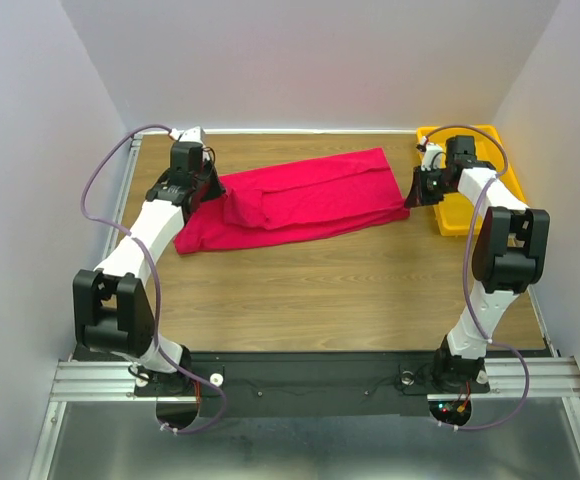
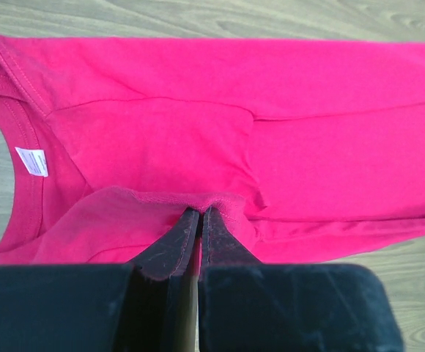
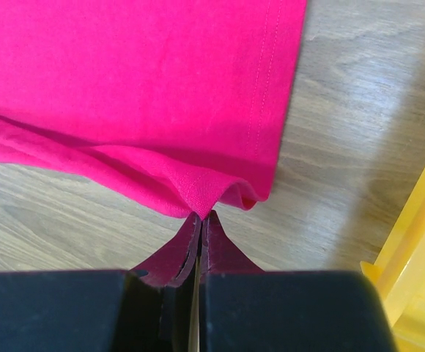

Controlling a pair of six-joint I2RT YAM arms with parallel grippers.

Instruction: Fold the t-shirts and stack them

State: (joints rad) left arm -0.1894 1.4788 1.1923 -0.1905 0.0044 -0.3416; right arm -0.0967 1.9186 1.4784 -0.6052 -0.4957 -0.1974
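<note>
We've got the crimson t-shirt [image 1: 310, 195] lying folded across the far half of the wood-grain table [image 1: 350, 290], white walls [image 1: 300, 60] around, yellow tray [image 1: 457, 226] far right; left gripper [image 2: 199, 214] and right gripper [image 3: 200, 217] each pinch its edge

We see bright, even overhead light. Soft shadow lies on the table [image 3: 344, 161] just right of the t-shirt [image 3: 124, 73]; the wrist views blur slightly below it.
</note>
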